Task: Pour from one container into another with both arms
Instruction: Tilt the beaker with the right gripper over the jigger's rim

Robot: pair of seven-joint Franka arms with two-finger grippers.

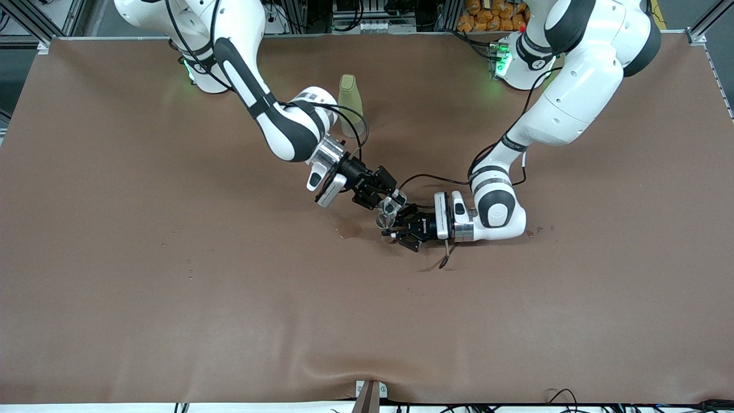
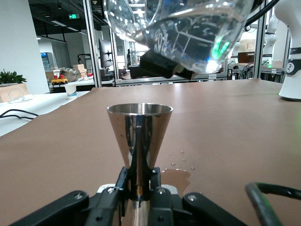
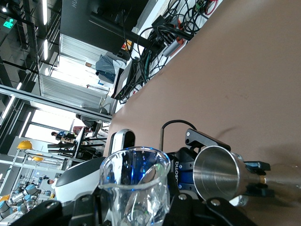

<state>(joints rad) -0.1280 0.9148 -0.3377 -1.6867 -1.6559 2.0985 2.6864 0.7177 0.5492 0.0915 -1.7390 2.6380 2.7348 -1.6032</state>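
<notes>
My right gripper (image 1: 389,201) is shut on the tiny colourless glass cup (image 1: 393,204), which it holds tilted in the air. In the right wrist view the cup (image 3: 134,186) stands between the fingers (image 3: 87,207). Just below it my left gripper (image 1: 391,227) is shut on the small tapering cup (image 1: 382,220) with the round grey rim. In the left wrist view this cone (image 2: 139,134) looks like polished metal and stands upright, pinched at its narrow waist by the left gripper (image 2: 139,183). The clear cup (image 2: 181,28) hangs over its mouth. No stream shows between them.
A wet puddle (image 1: 348,229) lies on the brown table cover (image 1: 172,287) beside the two grippers, on the left arm's side. A tall yellow-green bottle (image 1: 350,100) stands farther from the front camera. Small droplets (image 1: 539,230) lie by the left wrist.
</notes>
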